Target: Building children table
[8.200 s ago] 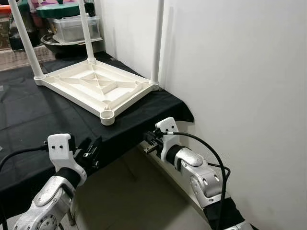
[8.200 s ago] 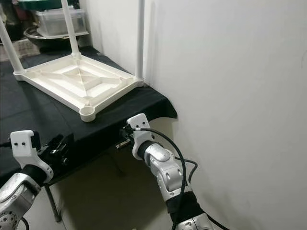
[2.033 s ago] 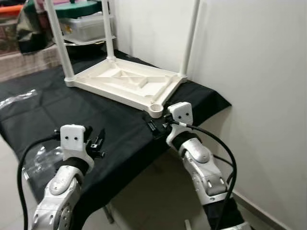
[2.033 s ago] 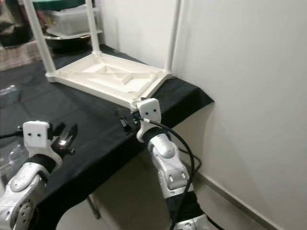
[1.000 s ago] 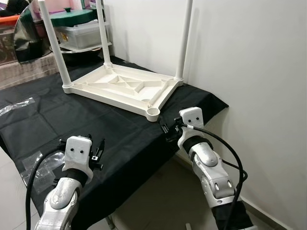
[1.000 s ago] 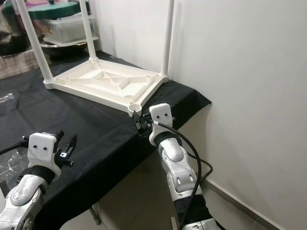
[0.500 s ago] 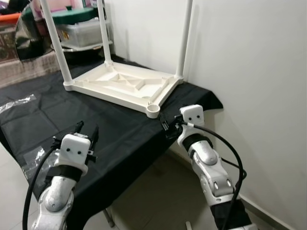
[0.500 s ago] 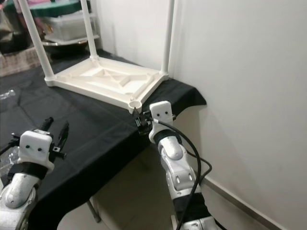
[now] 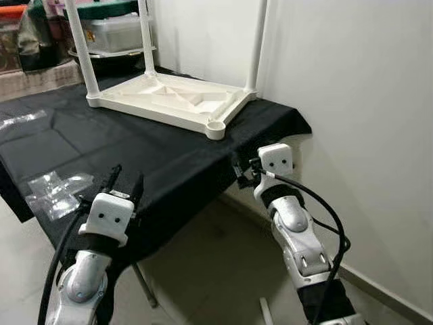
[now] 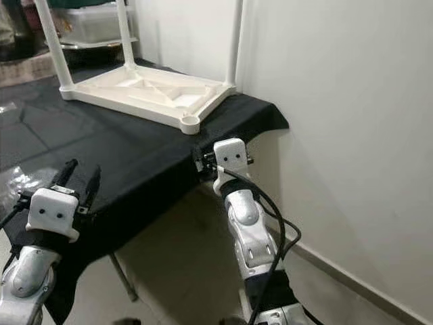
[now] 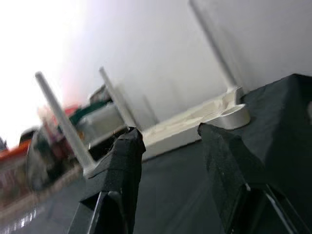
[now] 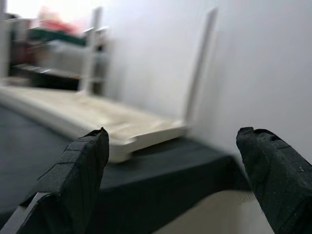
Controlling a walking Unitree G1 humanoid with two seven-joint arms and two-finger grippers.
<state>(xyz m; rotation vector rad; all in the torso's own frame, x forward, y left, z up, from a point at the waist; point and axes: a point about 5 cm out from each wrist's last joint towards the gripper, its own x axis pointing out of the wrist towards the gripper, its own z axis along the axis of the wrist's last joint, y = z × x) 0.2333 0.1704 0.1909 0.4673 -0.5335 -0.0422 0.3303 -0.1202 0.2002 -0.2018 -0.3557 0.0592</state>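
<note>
Children's table (image 9: 169,101): white plastic, lying upside down on the far part of the desk (image 9: 101,156), its top flat on the black cloth (image 9: 169,162). Three white legs stand fitted and rise past the upper edge of the head views: one at the far left corner (image 9: 81,47), one at the far middle (image 9: 146,37), one at the right corner close to the white wall (image 9: 256,44). The near corner carries an open round socket (image 9: 216,126) with no leg in it.

Left gripper (image 9: 124,183): raised over the near left edge of the desk, fingers (image 11: 122,165) spread apart with a clear gap, holding nothing. Its wrist view looks across the cloth toward the upturned table and the socket.

Right gripper (image 10: 201,162): at the near right edge of the desk, just below and near the socket corner, apart from the table. In its wrist view the fingers (image 12: 78,165) stand wide apart with nothing between them.

Other items: clear plastic wrapping (image 9: 54,186) lies crumpled on the cloth at the left, near the left gripper. Beyond the desk, on the far left, a clear storage box (image 9: 115,30) sits above a dark round bowl (image 9: 108,57).

Markings: no brand, label or writing can be read on the table, the desk or the grippers
</note>
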